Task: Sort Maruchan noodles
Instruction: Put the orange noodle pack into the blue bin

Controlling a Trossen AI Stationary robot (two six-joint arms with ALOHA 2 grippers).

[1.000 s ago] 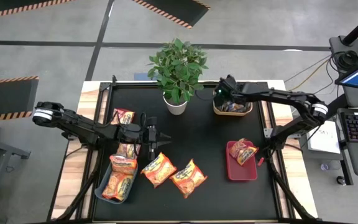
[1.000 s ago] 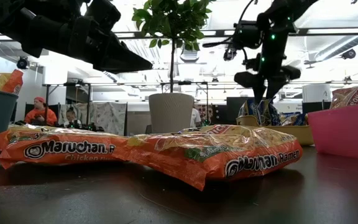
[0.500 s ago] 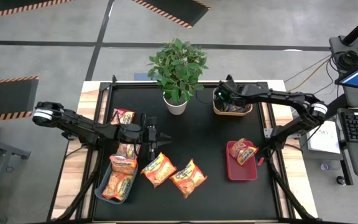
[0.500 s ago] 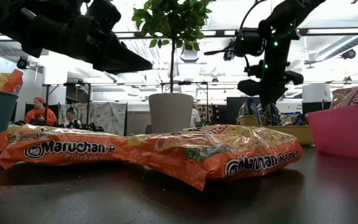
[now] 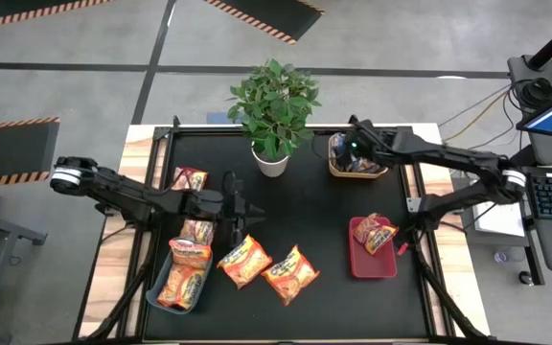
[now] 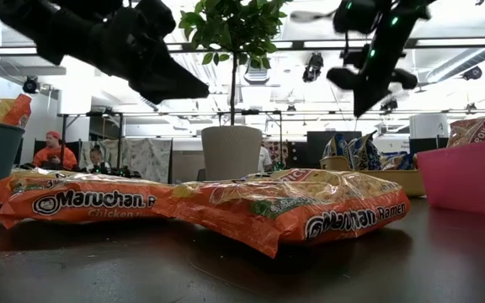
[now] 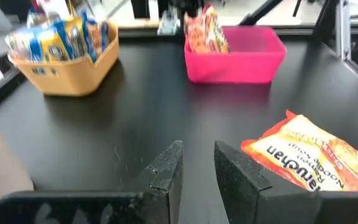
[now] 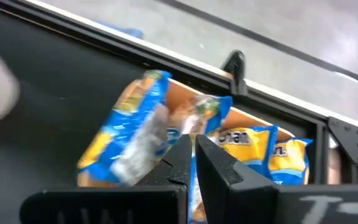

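Trouble, if it comes, starts on the left: the grey-blue bin [image 5: 166, 289] at the near-left corner is heaped, orange packets [image 5: 190, 254] riding its rim with two more lying along the worktop [image 5: 295, 206] edge beyond it, and one nudge from the arm overhead could tip the top one out. The left tool [image 5: 241, 205] hangs over the black surface just beyond two loose orange packets [image 5: 268, 268], fingers [image 7: 166, 168] a narrow gap apart and holding nothing. Dropping from there, it may catch only a crinkled corner of slick wrapper and let the packet slide instead of lifting. These two lie flat, a small gap between them, puffy and glossy, "Maruchan" printed across each front.

Moving right, past the potted plant [image 5: 274, 110]: the right tool [image 5: 354, 149] sits above the tan bin [image 5: 333, 169] at the far right, fingers [image 8: 219, 165] pinched together, nothing held as far as I can see. Blue-and-yellow packets [image 8: 129, 134] stand crammed on end in there, and one leans out over the rim — brush it and it flops onto the worktop. Nearer, the red bin [image 5: 357, 264] holds a red-pink packet [image 5: 377, 233] propped upright, half above the wall, loosely seated too.
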